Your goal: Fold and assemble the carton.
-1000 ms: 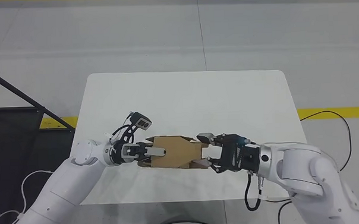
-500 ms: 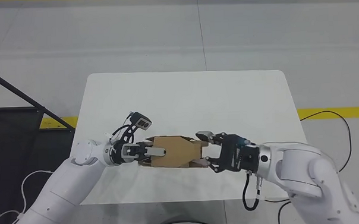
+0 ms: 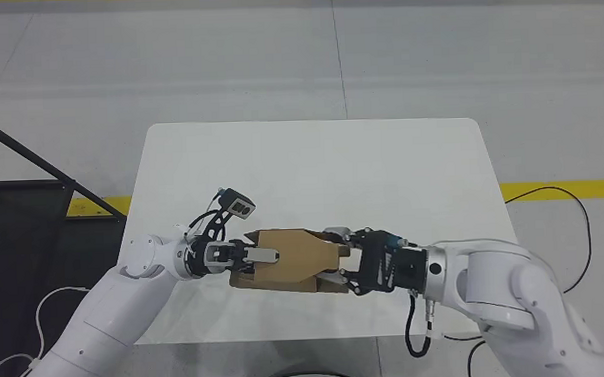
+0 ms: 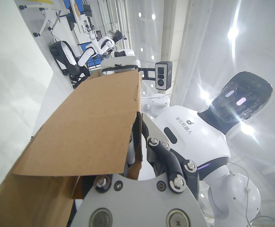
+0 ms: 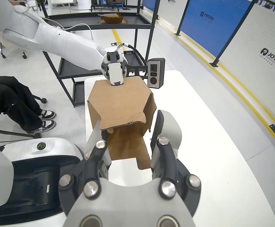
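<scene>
Left gripper (image 3: 257, 256) pinches one end of carton (image 3: 292, 254); right gripper (image 5: 129, 123) spread wide, straddling opposite open flaps.

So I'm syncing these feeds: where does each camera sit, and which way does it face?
Top view: above the arms, facing down at the table; shows left hand and right hand at opposite ends of the carton.
Left wrist view: on that wrist, facing upward along the carton; own fingers show.
Right wrist view: on that wrist, facing across the table at the carton's open end; own fingers straddle it.
Shared: top and right wrist views show the left hand gripping the carton.
</scene>
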